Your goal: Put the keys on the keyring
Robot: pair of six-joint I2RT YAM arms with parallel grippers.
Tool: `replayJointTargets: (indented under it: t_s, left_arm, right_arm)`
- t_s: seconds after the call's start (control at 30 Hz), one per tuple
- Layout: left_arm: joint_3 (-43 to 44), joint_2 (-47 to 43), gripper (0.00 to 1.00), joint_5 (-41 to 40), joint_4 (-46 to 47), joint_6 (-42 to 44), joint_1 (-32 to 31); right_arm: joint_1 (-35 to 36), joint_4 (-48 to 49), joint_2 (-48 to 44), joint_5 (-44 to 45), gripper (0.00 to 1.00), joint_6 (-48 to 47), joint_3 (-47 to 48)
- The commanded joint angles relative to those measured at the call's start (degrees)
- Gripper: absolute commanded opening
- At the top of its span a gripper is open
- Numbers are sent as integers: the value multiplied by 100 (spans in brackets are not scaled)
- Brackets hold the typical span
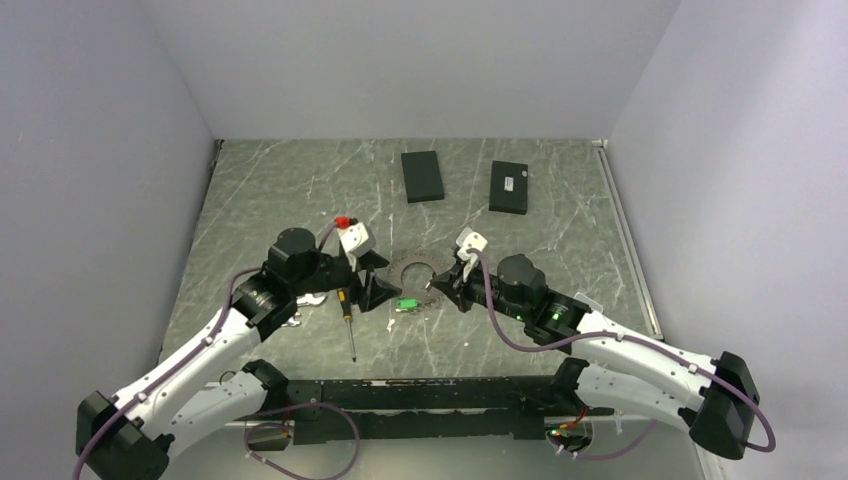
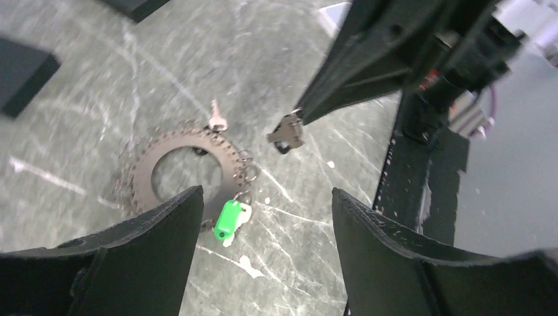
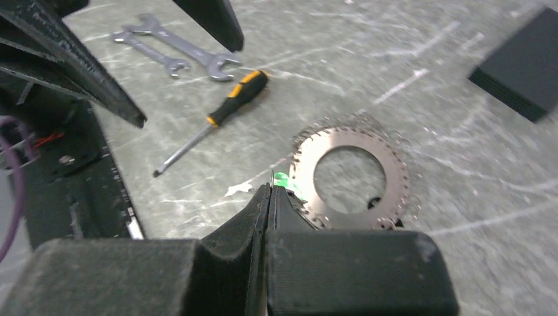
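The keyring (image 1: 412,262) lies flat on the marbled table between both arms, a grey ring (image 2: 140,179) with chain bits and a green tag (image 2: 228,219). My left gripper (image 2: 266,201) hovers open just left of the tag (image 1: 407,303), with nothing between its fingers (image 2: 168,224). From the right, my right gripper (image 1: 438,287) is shut on a small dark-headed key (image 2: 285,133) held above the table beside the ring. In the right wrist view only a thin metal sliver shows at the shut tips (image 3: 270,191), near the ring (image 3: 395,178). Another small key (image 2: 215,119) rests at the ring's right rim.
A black-and-yellow screwdriver (image 1: 348,318) and two silver wrenches (image 3: 168,51) lie left of the ring, close to the left arm. Two black boxes (image 1: 422,176) (image 1: 509,187) sit farther back. Grey walls enclose the table on three sides.
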Motion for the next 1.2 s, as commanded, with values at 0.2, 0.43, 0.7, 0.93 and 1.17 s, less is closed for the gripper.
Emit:
replayJointTargets:
  t_s: [0.2,0.43,0.7,0.93,1.17]
  left_arm:
    - [1084,1243,66,-2930,-972,-2218,-6]
    - [1742,2871,58,-3331,-1485,-2514,-39]
    - [2716,4277,49,-3565,-1353,-2292,-149]
    - [3473,5230,42,-3594,-1450,-2012,-379]
    - [3600,5386,45,-2408,-1632,-1293,-713]
  right_arm:
    - [-213,359,14,1617,0,552,-373]
    - [-617,423,197,1773,0,814,-507]
    - [-1292,533,93,1721,0,1060,-762]
    - [-1386,688,192,1768,0,1070,-835]
    - [-1384,669,173,2278,0,1115,-890]
